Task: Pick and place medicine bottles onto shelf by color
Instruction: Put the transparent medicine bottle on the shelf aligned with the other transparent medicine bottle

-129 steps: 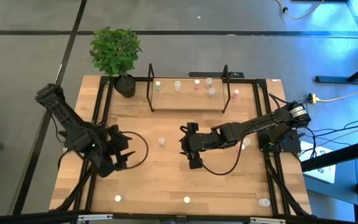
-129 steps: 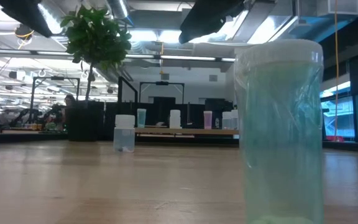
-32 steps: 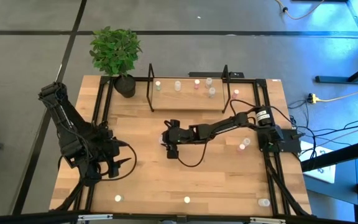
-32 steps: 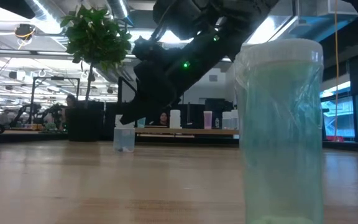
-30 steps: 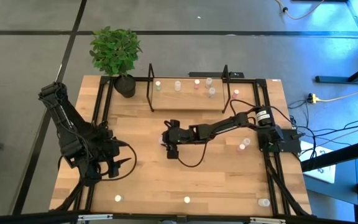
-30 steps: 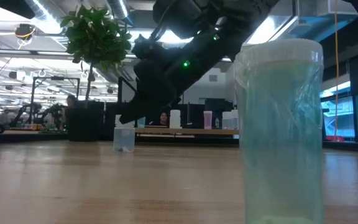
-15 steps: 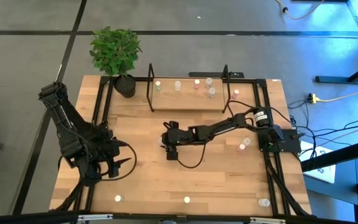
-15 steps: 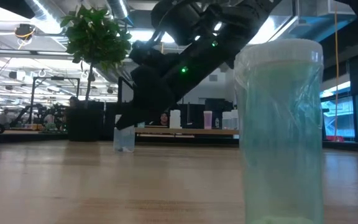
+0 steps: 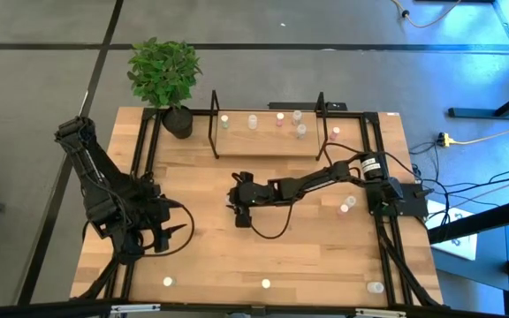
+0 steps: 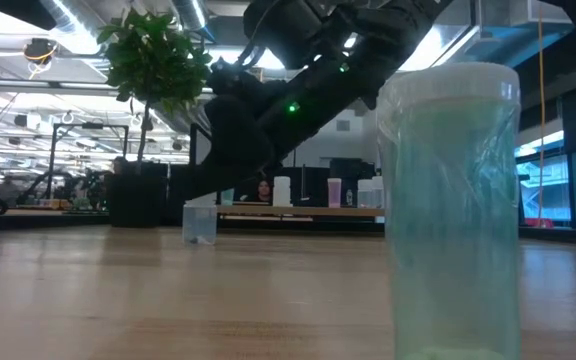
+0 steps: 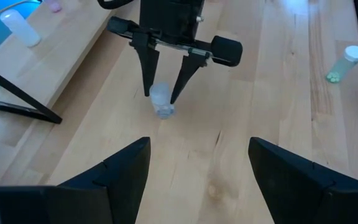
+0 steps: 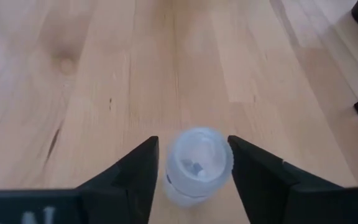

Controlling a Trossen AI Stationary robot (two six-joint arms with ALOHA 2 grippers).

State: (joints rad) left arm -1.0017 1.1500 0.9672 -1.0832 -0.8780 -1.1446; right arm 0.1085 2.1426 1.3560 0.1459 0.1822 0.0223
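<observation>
A clear medicine bottle (image 12: 197, 163) with a pale cap stands upright on its base at the middle of the table (image 9: 237, 256). My right gripper (image 12: 193, 142) reaches it from the table's right, slanting down, with one finger close on either side of its top (image 11: 160, 94). My left gripper (image 9: 177, 228) waits open at the table's left, facing the bottle. The shelf (image 9: 263, 146) stands at the far edge with several bottles upright on its board. My right gripper has its fingers (image 12: 143, 163) close against both sides of the clear bottle's upper part. I cannot tell whether they touch it. The bottle stands upright on the table.
A potted plant (image 9: 166, 75) stands at the far left corner. Loose bottles stand at the right (image 9: 349, 202) and along the near edge (image 9: 168, 282), (image 9: 265, 283), (image 9: 375, 286). The near-edge green one fills the low view's right (image 10: 453, 210).
</observation>
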